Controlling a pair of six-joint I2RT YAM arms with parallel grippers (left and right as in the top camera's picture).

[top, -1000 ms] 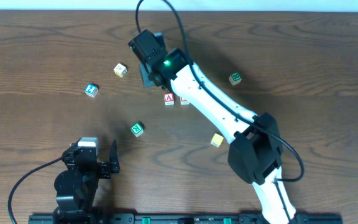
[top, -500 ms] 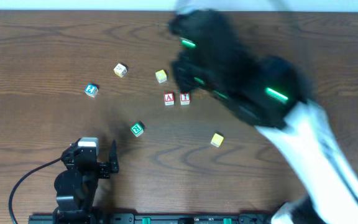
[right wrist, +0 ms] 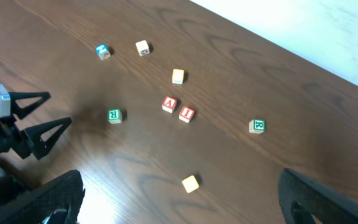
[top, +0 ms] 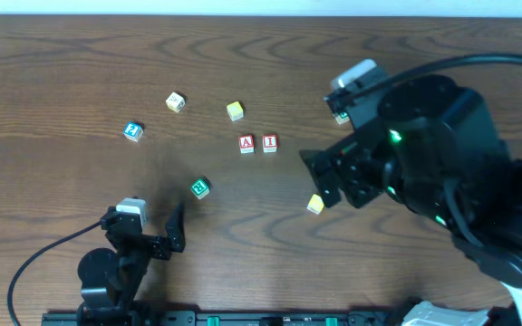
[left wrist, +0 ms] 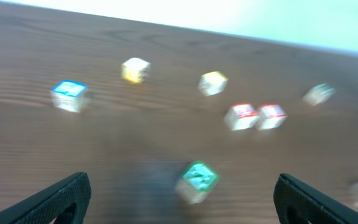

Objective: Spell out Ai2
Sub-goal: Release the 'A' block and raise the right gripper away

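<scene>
Gone from over the red pair since a second ago: right gripper (top: 320,179), now lifted well off to the right, claws spread and carrying nothing. Tipped a little forward since then: left gripper (right wrist: 59,107), likewise released and empty, low at the near edge.

Reading left to right:
- blue "2" cube (top: 132,130), far left and well apart from the red pair
- cream lettered cube (top: 176,101), green cube (top: 199,187) and yellow cube (top: 235,110)
- "A" cube (top: 246,143) and "I" cube (top: 269,143), side by side mid-table, touching or just apart
- second yellow cube (top: 315,204) and second green cube (right wrist: 257,126)

With A and I apparently placed, probably down to the last step: fetching the "2". Calls for reaching far left, likely with the left arm, closing on it and setting it just right of the "I", in line, without nudging the pair.
</scene>
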